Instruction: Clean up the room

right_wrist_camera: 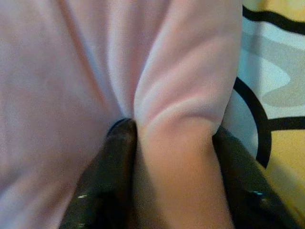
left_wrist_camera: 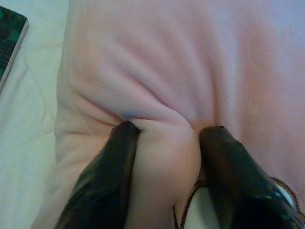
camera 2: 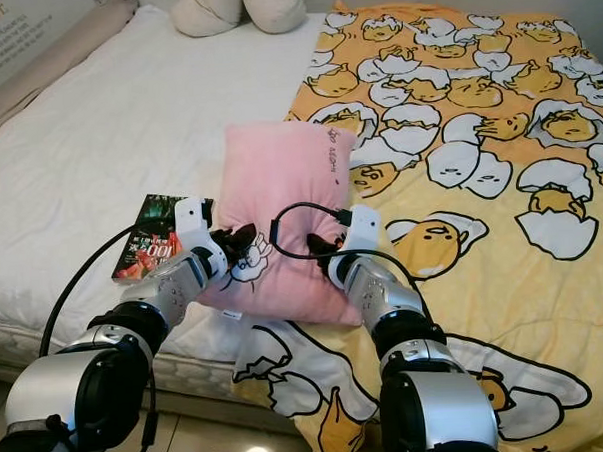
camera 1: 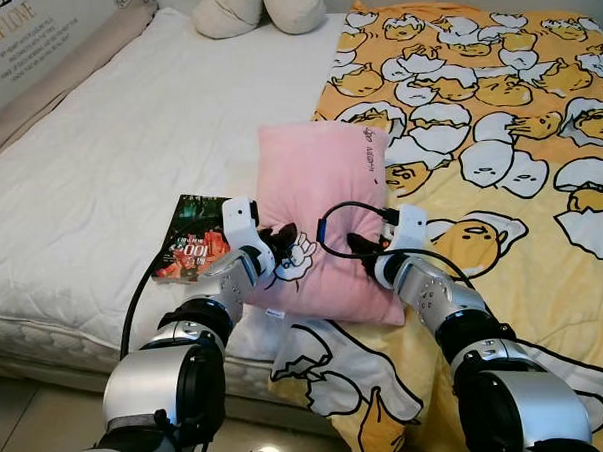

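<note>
A pink pillow (camera 1: 322, 200) lies on the bed, half on the white mattress and half on the yellow egg-print blanket (camera 1: 498, 147). My left gripper (camera 1: 279, 241) is shut on a fold of the pillow's near left edge; in the left wrist view its fingers (left_wrist_camera: 102, 179) pinch pink fabric (left_wrist_camera: 167, 86). My right gripper (camera 1: 360, 245) is shut on the pillow's near right part, and in the right wrist view a ridge of the pillow (right_wrist_camera: 178, 143) sits squeezed between its fingers (right_wrist_camera: 112, 176). A dark book (camera 1: 190, 238) rests flat just left of the pillow.
The white mattress (camera 1: 118, 154) stretches to the left, its front edge near my arms. Two cream cushions (camera 1: 257, 8) sit at the head of the bed. A beige bolster (camera 1: 50, 82) runs along the far left side. Tiled floor (camera 1: 30, 428) shows below.
</note>
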You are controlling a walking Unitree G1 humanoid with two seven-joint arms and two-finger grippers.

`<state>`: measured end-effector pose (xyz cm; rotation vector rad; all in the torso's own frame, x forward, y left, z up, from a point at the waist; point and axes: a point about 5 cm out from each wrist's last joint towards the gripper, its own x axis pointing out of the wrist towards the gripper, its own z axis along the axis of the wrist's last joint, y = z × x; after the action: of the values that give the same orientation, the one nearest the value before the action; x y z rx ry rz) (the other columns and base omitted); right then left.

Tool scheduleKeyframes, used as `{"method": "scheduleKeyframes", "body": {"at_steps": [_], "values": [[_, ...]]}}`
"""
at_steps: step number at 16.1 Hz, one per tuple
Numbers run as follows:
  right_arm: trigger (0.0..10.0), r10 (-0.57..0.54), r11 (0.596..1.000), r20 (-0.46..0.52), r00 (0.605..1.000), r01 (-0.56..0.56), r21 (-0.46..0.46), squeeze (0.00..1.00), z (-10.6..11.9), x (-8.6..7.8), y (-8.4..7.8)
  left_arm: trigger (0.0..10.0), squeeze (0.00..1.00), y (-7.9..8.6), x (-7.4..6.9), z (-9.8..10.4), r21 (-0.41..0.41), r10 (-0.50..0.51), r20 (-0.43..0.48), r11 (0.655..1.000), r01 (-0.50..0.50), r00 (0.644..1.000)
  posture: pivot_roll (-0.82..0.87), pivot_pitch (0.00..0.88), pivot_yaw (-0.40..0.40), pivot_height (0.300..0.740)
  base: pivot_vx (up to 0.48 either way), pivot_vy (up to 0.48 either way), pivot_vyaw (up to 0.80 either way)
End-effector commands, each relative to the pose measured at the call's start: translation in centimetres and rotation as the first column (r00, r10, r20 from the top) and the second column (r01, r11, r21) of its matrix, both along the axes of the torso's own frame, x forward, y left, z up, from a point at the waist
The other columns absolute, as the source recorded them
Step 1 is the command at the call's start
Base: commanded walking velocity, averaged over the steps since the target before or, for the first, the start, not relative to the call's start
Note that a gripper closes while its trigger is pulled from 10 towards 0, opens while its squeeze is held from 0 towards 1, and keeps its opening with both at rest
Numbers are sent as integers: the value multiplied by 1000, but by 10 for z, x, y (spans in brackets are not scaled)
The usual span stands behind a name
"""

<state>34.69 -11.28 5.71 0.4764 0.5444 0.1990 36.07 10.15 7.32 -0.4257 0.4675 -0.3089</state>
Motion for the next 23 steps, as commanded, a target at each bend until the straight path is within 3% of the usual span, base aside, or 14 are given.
{"method": "scheduleKeyframes", "body": {"at_steps": [1,6,11,13,23], "values": [[0,29,999,-23,999,-30,-13,0,-5,-4,6,0,0,-7,-4,-5,13,-27,-20,1000,27,999,-193,25,62,740,0,0,0],[0,14,1000,7,1000,-14,0,0,-3,-1,5,0,0,-2,0,0,15,-26,14,1000,26,1000,-173,7,69,740,0,0,0],[0,5,1000,36,999,-4,-22,0,-2,1,1,0,0,5,1,2,94,-20,53,995,15,998,-173,10,68,740,0,0,0],[0,8,1000,23,1000,-7,-28,0,-6,-2,1,0,0,0,-2,-2,123,-34,45,992,29,998,-166,14,65,740,0,0,0],[0,-3,1000,65,998,5,-27,0,3,5,4,0,0,1,2,3,92,-10,76,996,3,997,-173,0,69,740,0,0,0]]}}
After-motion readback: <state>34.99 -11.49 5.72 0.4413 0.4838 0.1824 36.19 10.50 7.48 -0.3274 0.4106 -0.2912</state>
